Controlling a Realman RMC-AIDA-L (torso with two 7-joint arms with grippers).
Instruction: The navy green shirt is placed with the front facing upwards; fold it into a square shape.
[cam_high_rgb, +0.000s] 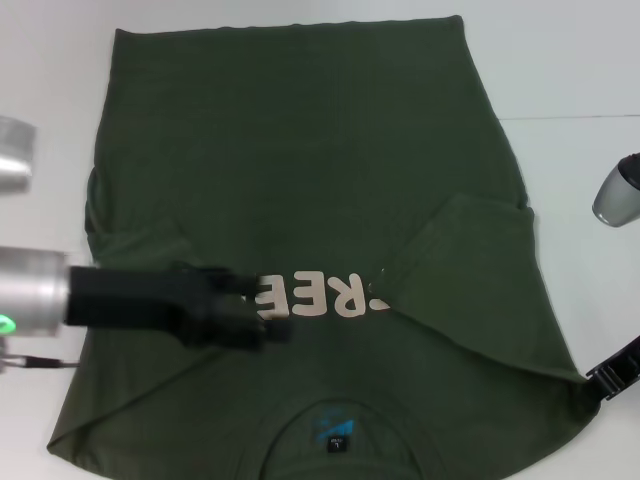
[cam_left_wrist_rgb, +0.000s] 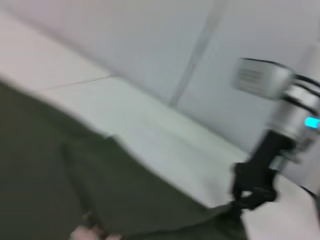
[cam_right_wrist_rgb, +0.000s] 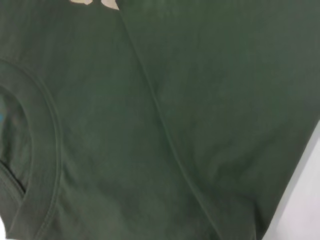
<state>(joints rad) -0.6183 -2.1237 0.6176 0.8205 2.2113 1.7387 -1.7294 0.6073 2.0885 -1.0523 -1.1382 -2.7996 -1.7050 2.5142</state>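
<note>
The left gripper (cam_high_rgb: 272, 322), jaws open, hovers over one shirt (cam_high_rgb: 300, 150); right gripper (cam_high_rgb: 610, 378) at its shoulder edge.

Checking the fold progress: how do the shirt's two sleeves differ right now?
On the navy green shirt, the right sleeve is folded inward, covering the lettering's end; the left sleeve lies less neatly tucked under the left tool. Both are plain green.
</note>
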